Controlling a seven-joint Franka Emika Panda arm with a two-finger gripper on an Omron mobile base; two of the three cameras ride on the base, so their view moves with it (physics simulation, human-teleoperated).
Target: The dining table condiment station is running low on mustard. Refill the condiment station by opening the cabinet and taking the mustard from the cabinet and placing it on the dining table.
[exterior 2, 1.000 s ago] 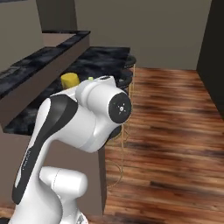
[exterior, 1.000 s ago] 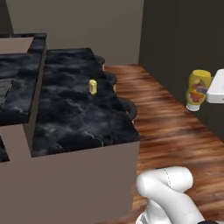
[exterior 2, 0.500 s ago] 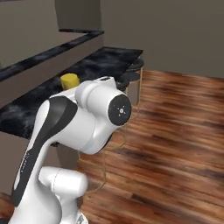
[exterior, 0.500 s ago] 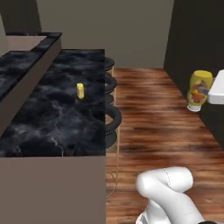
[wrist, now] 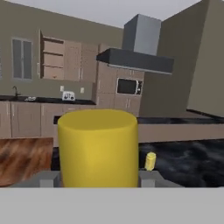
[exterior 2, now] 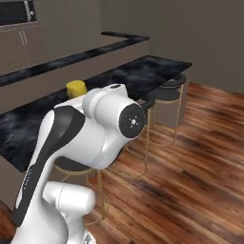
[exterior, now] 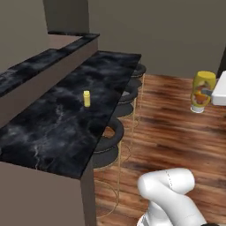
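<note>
- In the hand view, the mustard (wrist: 98,148) stands right in front of the camera, its broad yellow body between the two grey finger pads (wrist: 150,178) of the gripper (wrist: 98,180), which press on its sides: the gripper is clamped on the bottle.
- In the left base view the mustard (exterior: 202,92) hangs at the right edge, upright, orange-red label showing, above the wooden floor (exterior: 176,132) and clear of the table.
- The white arm (exterior 2: 90,138) bulks in the foreground of the right base view.
- The dining table (exterior: 66,119) runs away to the left, black veined marble, with round black stools (exterior: 108,137) tucked under its edge.
- A small plain yellow container (exterior: 87,98) stands upright on the table top.
- Far off in the hand view: an open wall cabinet (wrist: 54,59) with bare shelves, a range hood (wrist: 138,59) and a microwave (wrist: 129,86).
</note>
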